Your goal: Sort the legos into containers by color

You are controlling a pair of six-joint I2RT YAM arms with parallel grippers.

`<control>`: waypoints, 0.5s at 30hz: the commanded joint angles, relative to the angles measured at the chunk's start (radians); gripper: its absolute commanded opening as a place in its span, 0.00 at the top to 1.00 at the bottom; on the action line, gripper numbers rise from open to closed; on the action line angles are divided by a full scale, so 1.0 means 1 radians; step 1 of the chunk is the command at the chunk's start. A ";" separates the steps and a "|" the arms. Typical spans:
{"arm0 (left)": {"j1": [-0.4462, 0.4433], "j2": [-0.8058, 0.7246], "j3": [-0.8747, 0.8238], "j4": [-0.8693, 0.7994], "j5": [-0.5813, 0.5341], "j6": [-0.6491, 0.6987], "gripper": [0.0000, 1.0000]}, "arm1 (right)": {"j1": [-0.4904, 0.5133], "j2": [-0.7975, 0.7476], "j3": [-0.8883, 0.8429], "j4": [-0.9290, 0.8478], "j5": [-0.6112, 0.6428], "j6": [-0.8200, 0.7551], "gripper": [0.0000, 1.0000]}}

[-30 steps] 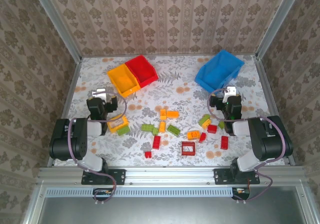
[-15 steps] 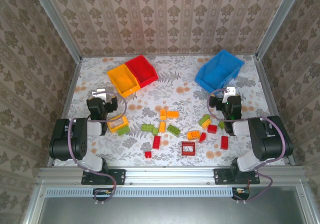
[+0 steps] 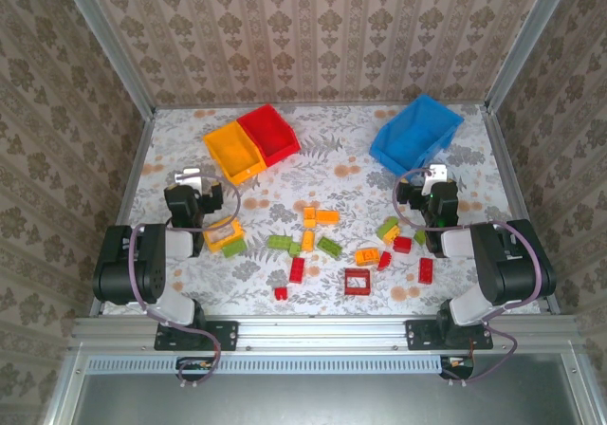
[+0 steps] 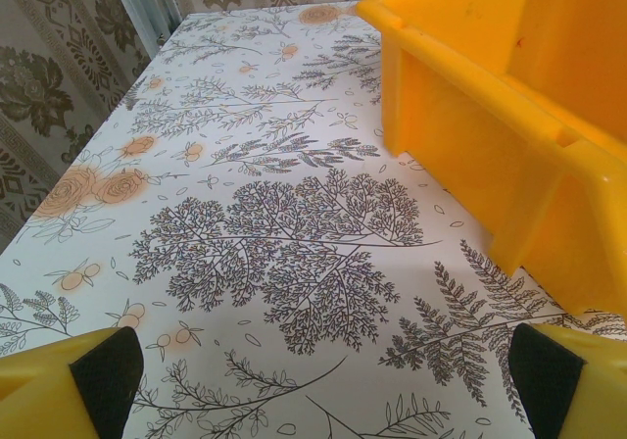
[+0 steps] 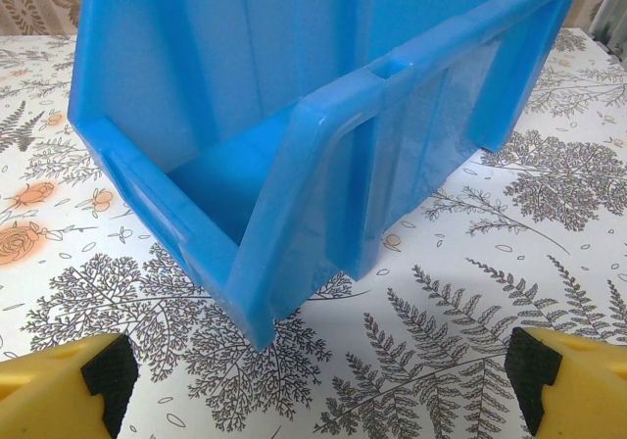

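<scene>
Patterned wallpaper walls [image 3: 313, 36] close in a surface [image 3: 332, 174] printed with ferns and flowers. Largest on it is the blue bin [image 3: 417, 133] near the far right corner. The orange-yellow bin [image 3: 233, 152] and red bin [image 3: 269, 131] sit touching side by side toward the far left. No bricks show inside any of them, so the sorting looks unstarted.

The left pincer [image 4: 318, 395] is spread wide with nothing between its pads. It points at the far edge, with the orange-yellow bin just ahead on its right. The right pincer [image 5: 318, 395] is likewise spread and bare, facing the open mouth of the blue bin.

The legos [image 3: 322, 245] lie scattered across the near middle of the surface — between the two pincers, and closer to the near edge than either one's tips. Each pincer therefore points away from the bricks, and would probably need to pull back and turn inward to reach one.

Nearest the left pincer is an orange-yellow frame [image 3: 224, 232], on its right and toward the near edge, with a green brick [image 3: 233, 248] just beside it. A green-and-red cluster [image 3: 394, 235] lies just to the right pincer's left — a similarly short reach.
</scene>
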 commanded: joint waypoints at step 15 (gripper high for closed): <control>-0.016 -0.454 0.530 -1.243 -0.033 -0.639 0.00 | -0.142 -0.514 0.500 -1.165 -0.200 0.685 0.07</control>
